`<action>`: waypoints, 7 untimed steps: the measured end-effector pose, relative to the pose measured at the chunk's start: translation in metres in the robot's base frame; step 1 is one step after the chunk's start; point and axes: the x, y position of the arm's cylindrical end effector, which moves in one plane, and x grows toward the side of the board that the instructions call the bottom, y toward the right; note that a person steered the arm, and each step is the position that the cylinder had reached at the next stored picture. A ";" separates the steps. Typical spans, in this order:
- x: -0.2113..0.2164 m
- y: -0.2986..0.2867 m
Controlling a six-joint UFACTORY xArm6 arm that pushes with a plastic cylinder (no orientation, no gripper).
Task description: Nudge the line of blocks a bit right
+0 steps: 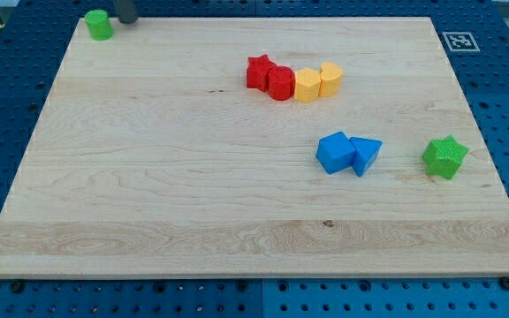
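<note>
Four-block line (292,80) far right of my tip (127,21)

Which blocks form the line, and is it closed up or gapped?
Closed up. The red star, red block, yellow block and yellow heart touch in sequence. My tip is far off, beside the green cylinder.

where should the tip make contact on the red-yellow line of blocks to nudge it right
There is no gripping here, only pushing. Probably best is the red star at the line's left end, approached from the view's left. The line runs red star, red block, yellow block, yellow block, all touching, so it should move together. My tip sits at the top left by the green cylinder.
</note>
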 end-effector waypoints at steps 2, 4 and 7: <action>0.012 0.112; 0.026 0.140; 0.120 0.157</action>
